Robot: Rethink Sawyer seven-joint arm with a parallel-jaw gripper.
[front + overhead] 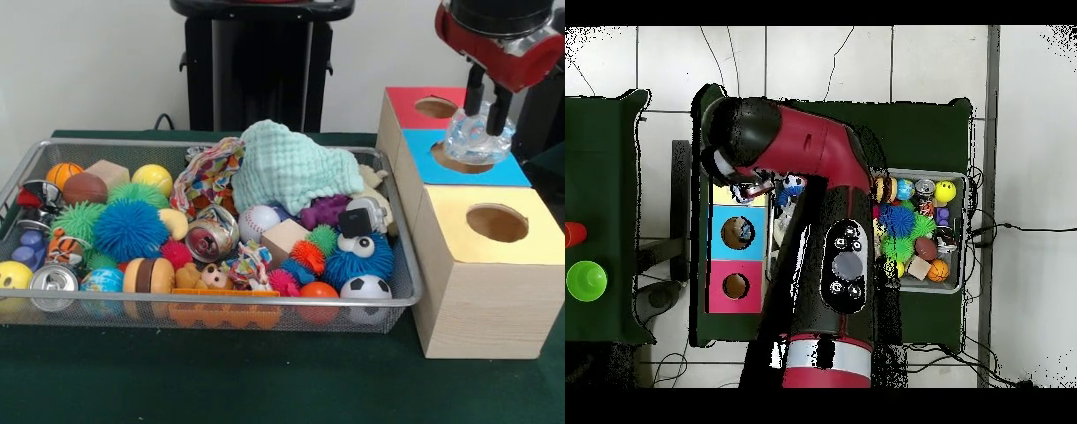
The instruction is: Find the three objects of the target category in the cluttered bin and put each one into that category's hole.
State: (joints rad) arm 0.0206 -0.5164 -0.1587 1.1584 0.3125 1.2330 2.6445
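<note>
My gripper is at the top right, above the blue-topped box. It is shut on the upper part of a clear, wrinkly plastic lump. The lump hangs right over the blue top's round hole and covers most of it; I cannot tell whether it touches the rim. The wire-mesh bin lies left of the boxes, full of toys. No other clear plastic lump shows in it. In the overhead view the arm hides the gripper; the blue top and the bin's rim show.
A red-topped box stands behind the blue one and a yellow-topped box in front. The bin holds a mint cloth, spiky balls, small sports balls and silver cans. A green cup stands on a side table.
</note>
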